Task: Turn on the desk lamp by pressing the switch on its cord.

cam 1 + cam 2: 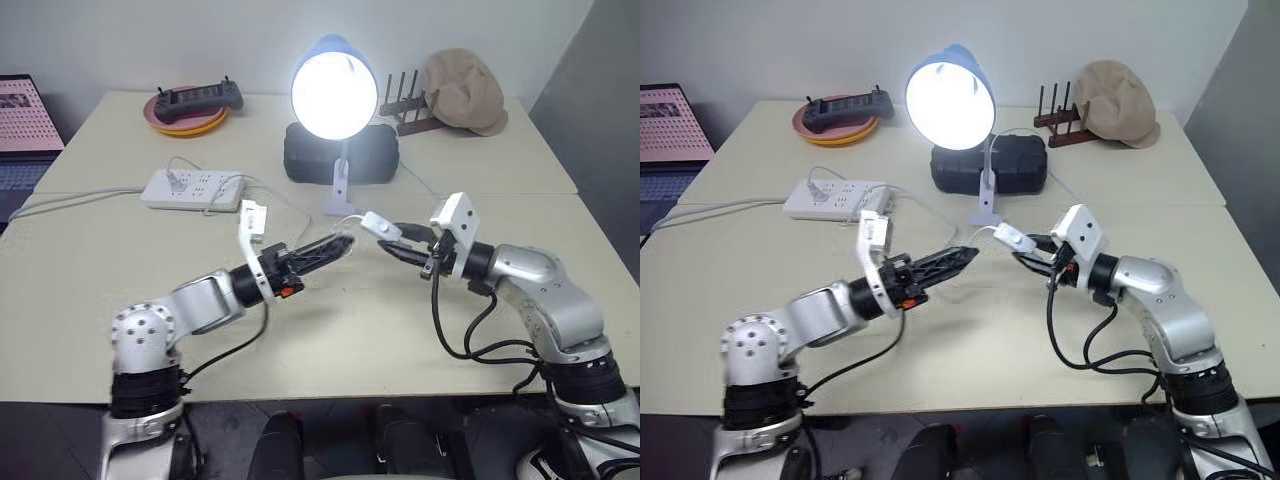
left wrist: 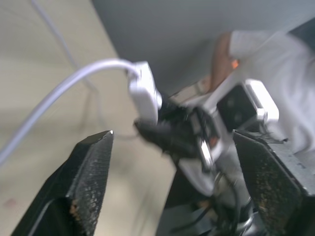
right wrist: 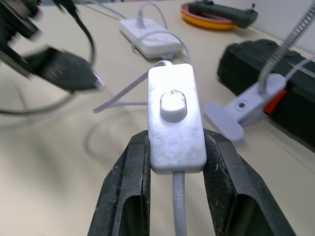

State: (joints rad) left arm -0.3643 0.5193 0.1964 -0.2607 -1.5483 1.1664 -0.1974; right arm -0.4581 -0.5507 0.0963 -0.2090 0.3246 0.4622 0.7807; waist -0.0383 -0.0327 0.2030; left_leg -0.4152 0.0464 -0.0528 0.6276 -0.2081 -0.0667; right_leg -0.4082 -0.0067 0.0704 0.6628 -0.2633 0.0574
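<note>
Lamp (image 1: 333,90) already lit, at the table's far middle beside a black case (image 1: 340,155) — so the press looks done, judging by the glow. Switch (image 3: 176,118) pinched between the right gripper (image 3: 176,162) fingers, held above the table just in front of the lamp's base, rocker button facing up, cord (image 2: 59,88) trailing from both ends. Left gripper (image 2: 172,147) spread wide, tips just short of the switch, not touching. Best now: keep the right hold steady, back the left clear without snagging the cord, then lower the switch gently — no tug on the base.

Pale beige table (image 1: 330,350), two tops butted together. On it: power strip (image 1: 195,188), a controller on an orange plate (image 1: 190,118), a wooden rack (image 1: 405,105) with a tan cap (image 1: 465,90). Plain wall behind; a laptop (image 1: 25,130) at far left.
</note>
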